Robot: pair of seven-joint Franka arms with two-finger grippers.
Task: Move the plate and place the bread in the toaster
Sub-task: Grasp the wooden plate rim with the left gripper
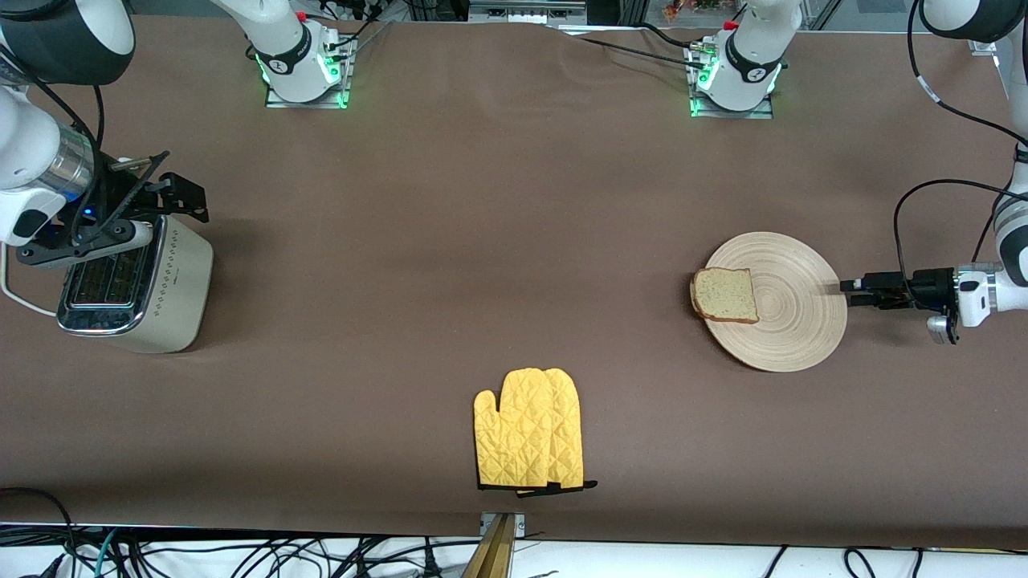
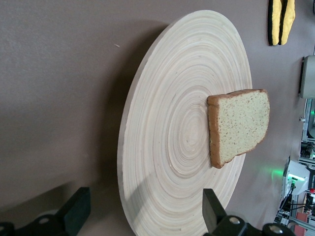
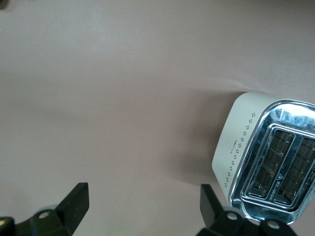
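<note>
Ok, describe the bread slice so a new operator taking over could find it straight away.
Start at the brown table and go to the left arm's end, where the round light-wood plate lies by the open left gripper. The bread lies on the plate's rim toward the table's middle, overhanging it. It is the only small square, speckled brown thing; the yellow oven mitt lies apart, nearer the camera.

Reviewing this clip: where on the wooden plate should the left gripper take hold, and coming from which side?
Probably the plate's rim at the left arm's end of the table, approached low and level. The plate is thin and flat, that edge is bare, and the bread lies toward the right arm's end. The left gripper is open there; the right gripper waits open above the toaster.
</note>
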